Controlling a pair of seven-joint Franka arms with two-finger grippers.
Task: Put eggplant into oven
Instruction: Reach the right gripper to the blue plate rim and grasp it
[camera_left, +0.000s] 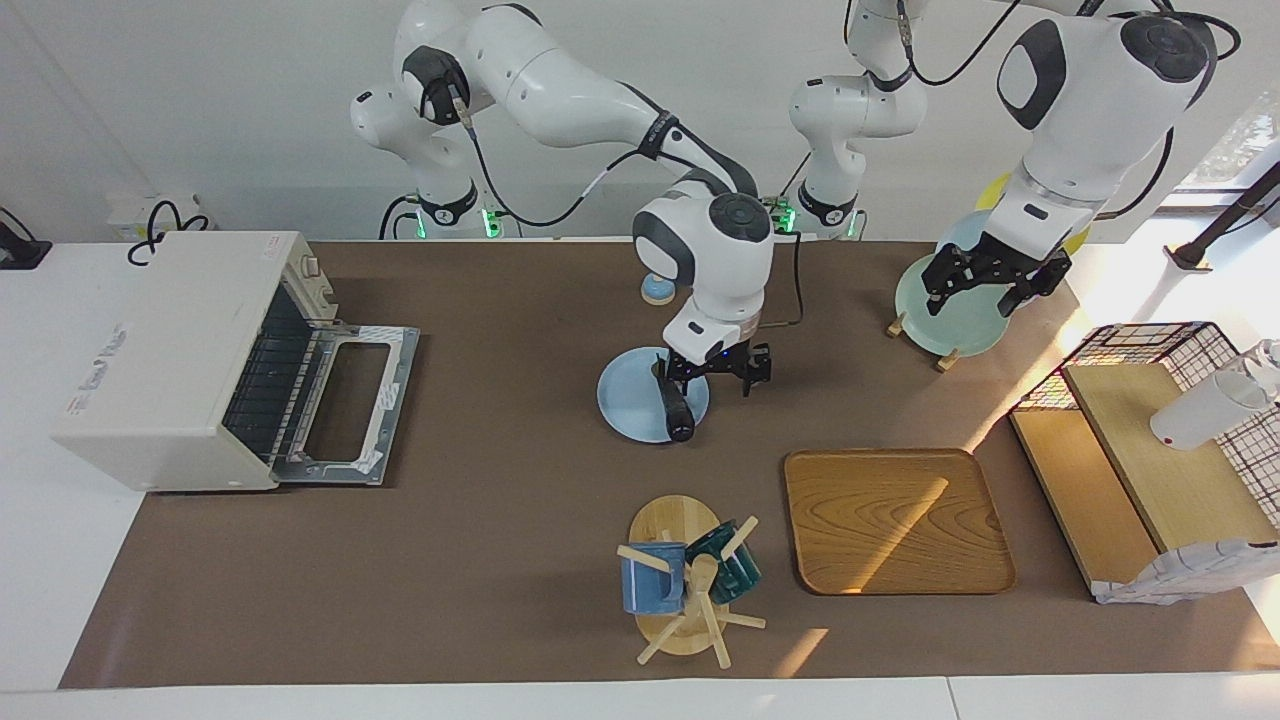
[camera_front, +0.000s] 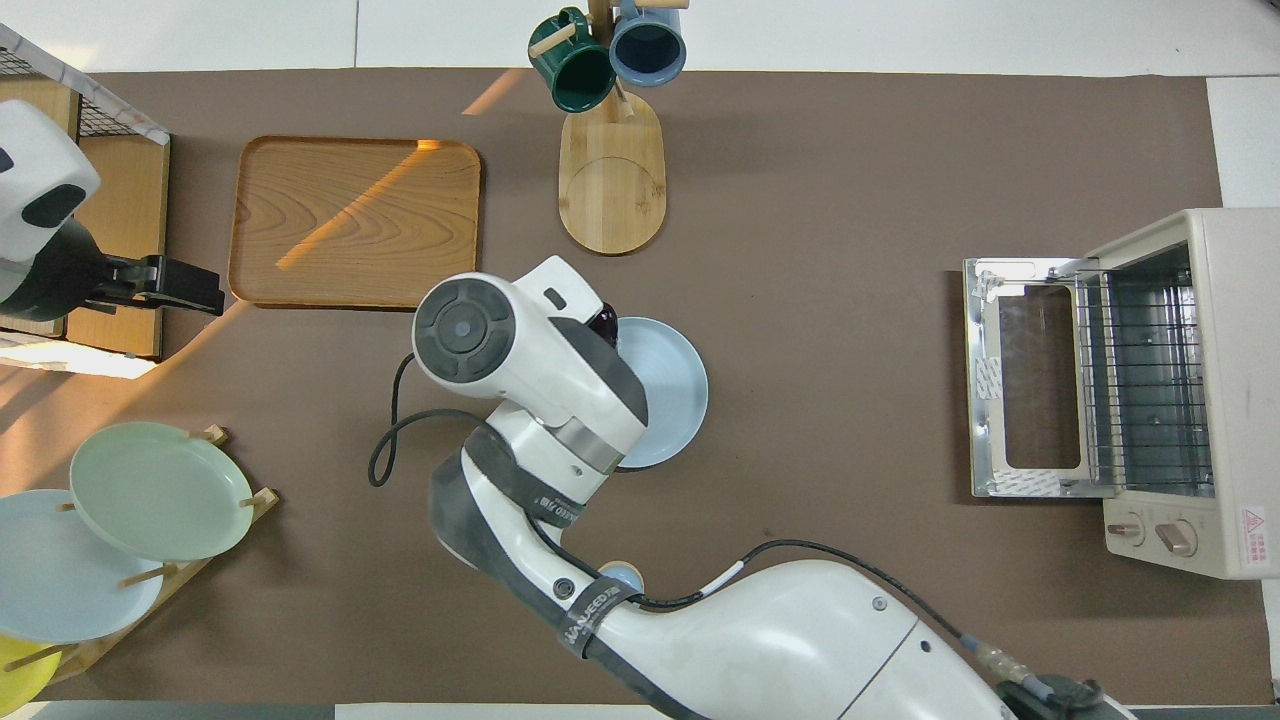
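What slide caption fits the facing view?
Open right gripper beside the eggplant on its blue plate; oven door open.

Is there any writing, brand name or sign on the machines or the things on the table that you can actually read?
Band on the right arm: a word in white capitals, too blurred to read for sure.
Lettering on the top of the oven: too blurred to read.
Red warning sticker beside the oven's knobs: a triangle sign, its print too small to read.
Nothing else carries writing.
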